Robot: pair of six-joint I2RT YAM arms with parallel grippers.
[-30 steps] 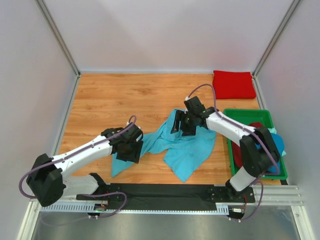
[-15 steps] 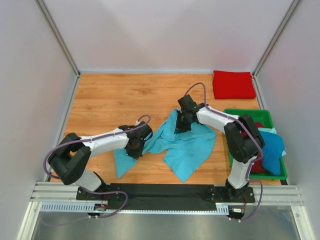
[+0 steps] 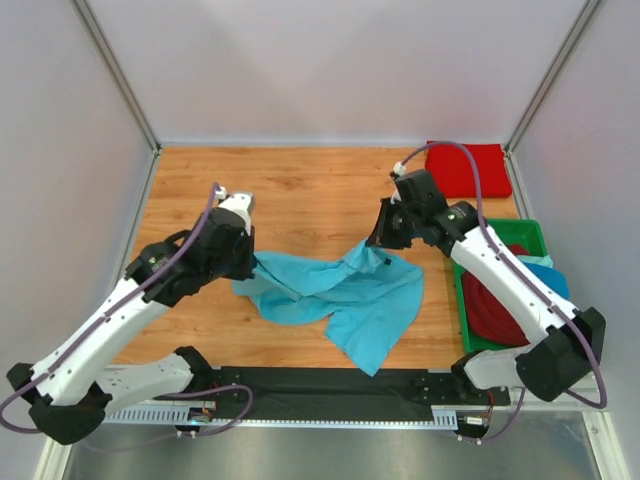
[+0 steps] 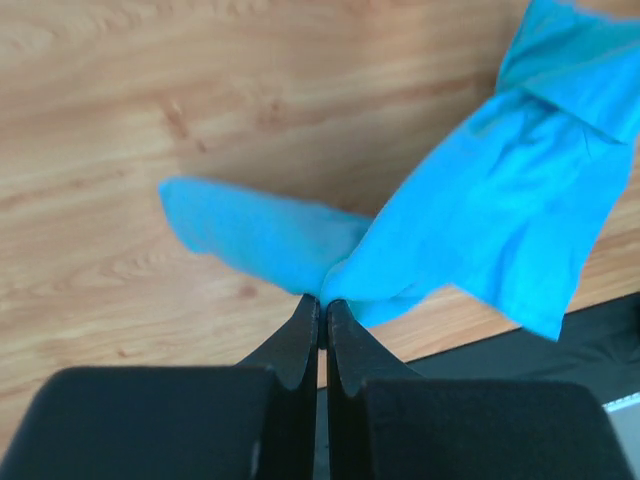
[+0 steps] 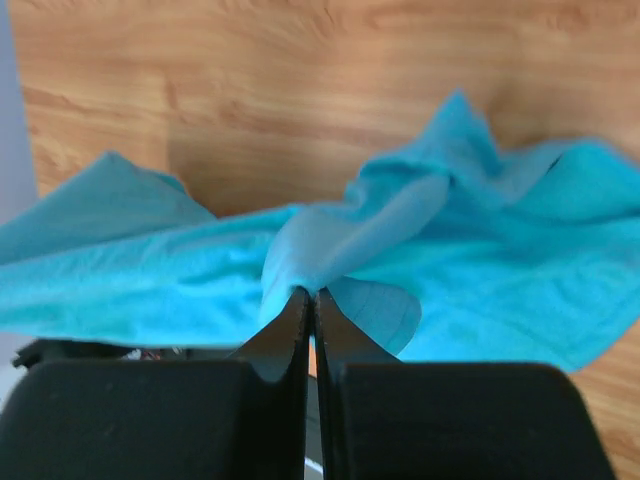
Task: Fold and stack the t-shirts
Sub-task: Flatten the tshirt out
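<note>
From above we see the bench (image 3: 300, 190) and the light turquoise t-shirt (image 3: 345, 295) stretched between the left claw (image 3: 250, 263) and the right claw (image 3: 376, 240), its long axis running from one to the other. Only that view shows the green tray (image 3: 490, 224) to the right of the right claw and the folded red t-shirt (image 3: 467, 168) beyond it. Our wrist views alone show the grip, each claw pinched shut on a turquoise fold.
</note>
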